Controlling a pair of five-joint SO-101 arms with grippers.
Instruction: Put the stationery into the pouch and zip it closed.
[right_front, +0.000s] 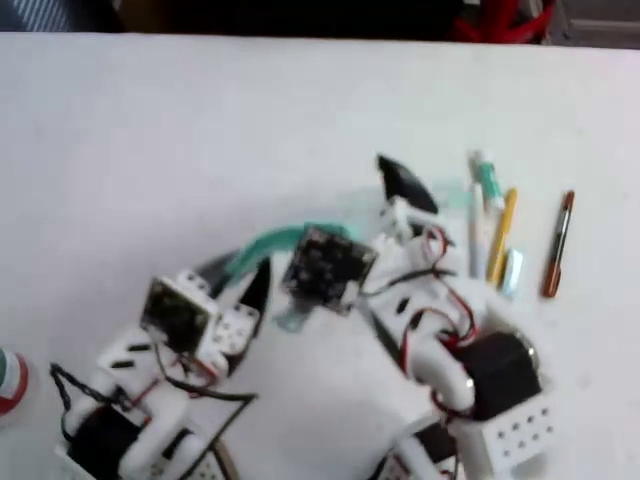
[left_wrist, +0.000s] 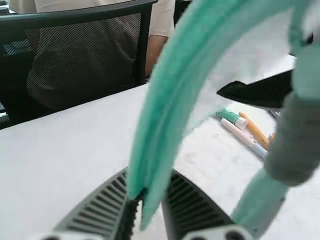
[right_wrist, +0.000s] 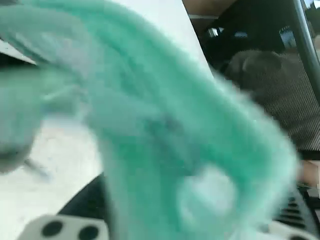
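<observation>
Left end effector (left_wrist: 140, 202) clamped on the pouch (left_wrist: 170, 100) by its green edge. Pouch sits mid-worktop (right_front: 200, 120) between arms. Right end effector (right_front: 405, 188) at pouch's other end, can't tell its grip. Stationery (right_front: 500, 235) lies right, outside pouch.

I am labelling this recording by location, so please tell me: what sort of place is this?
Probably an office or a similar workroom, though little of the room shows. A plain white table carries pens, and a black mesh office chair stands just behind the table's far edge.
</observation>
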